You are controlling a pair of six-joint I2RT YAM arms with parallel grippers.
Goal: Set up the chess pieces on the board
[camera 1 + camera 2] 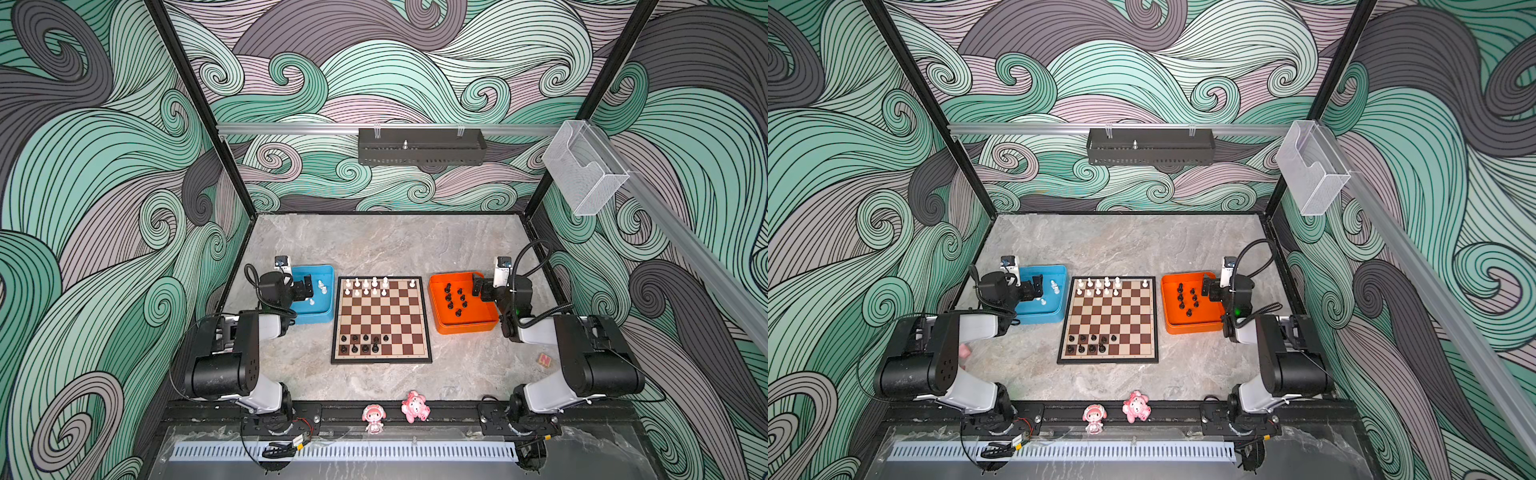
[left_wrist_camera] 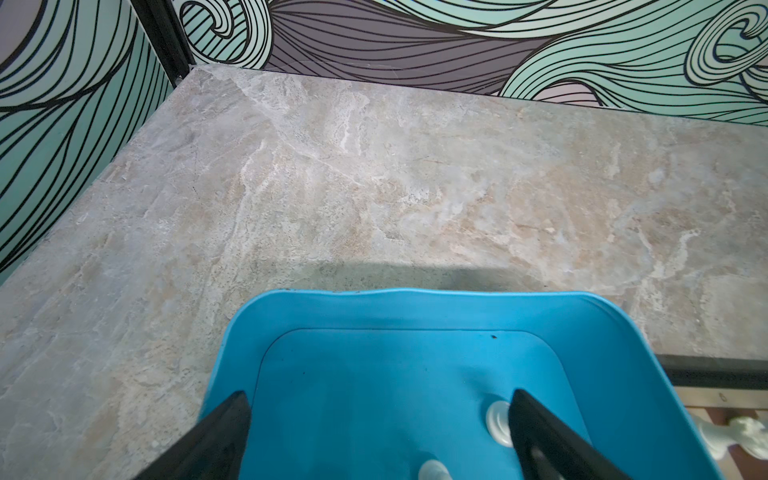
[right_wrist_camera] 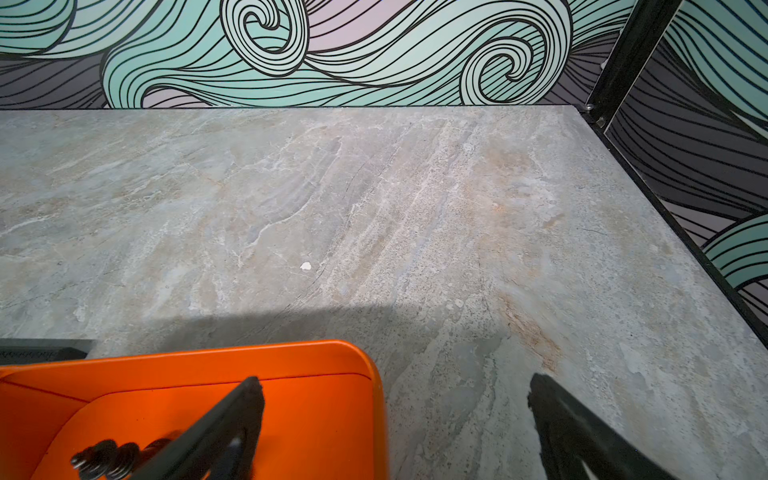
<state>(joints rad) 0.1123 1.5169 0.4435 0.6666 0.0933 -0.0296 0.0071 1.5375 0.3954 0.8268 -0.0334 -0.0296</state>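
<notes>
A: Grippers?
B: Left gripper [image 1: 308, 287]: jaws wide apart, nothing between them, hanging over the blue tray [image 1: 316, 316]. Right gripper [image 1: 477, 289]: also spread and empty, straddling the wall of the orange tray [image 1: 465, 326] on the side away from the board. One finger is over the tray, the other over the table [image 1: 386, 245].
A: Tray contents?
B: Blue tray: three white pieces [image 1: 321, 285] seen in both top views, and the gripper may hide more. Orange tray: seven black pieces [image 1: 448, 297], counted in both top views.
A: Board?
B: Board [image 1: 381, 316] lies between the two trays. Far edge: eleven white pieces, six in the back row with a gap before the last one, five in the row in front. Near edge: nine black pieces, four in the back row and five in the row in front, all packed toward the left side. Middle rows are bare.
A: Progress, as a judgement?
B: Past halfway, with twenty of thirty-two placed. Black: nine plus seven makes the full sixteen, so seven to go. White: five should remain, only three accounted for. Whether each placed piece sits on its proper square is too small to tell.
A: Other items?
B: One board, two trays, two pink toys [image 1: 374, 417] on the front rail, no part of the job
</notes>
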